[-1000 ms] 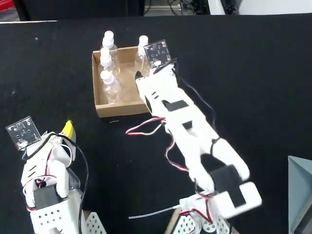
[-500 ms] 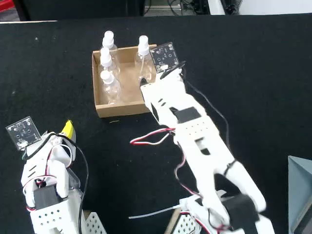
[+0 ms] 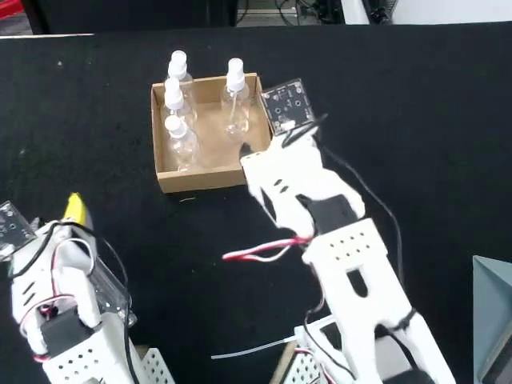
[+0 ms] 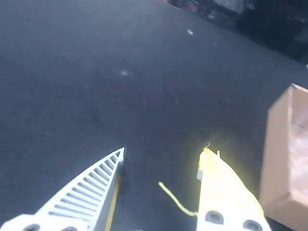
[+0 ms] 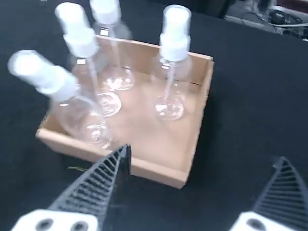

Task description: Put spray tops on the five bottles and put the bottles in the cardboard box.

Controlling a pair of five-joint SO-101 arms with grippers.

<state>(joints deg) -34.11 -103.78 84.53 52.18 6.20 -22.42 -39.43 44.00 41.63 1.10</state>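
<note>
The right jaws, released, drew back from the cardboard box (image 3: pixel 200 178); 4 bottles (image 3: pixel 234 100) inside, 1 to go; left jaws released.

2 white arms (image 3: pixel 320 200), red-white cables (image 3: pixel 258 254), yellow finger (image 4: pixel 222 192), black ribbed fingers (image 5: pixel 96 187)

right tool (image 5: pixel 204 154) pulled back, left tool (image 4: pixel 164 151) shifted

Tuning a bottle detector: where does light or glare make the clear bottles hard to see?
High view: bottle bodies nearly vanish against the cardboard box; white spray tops stand out. Right wrist view: bright glints on the bases.
</note>
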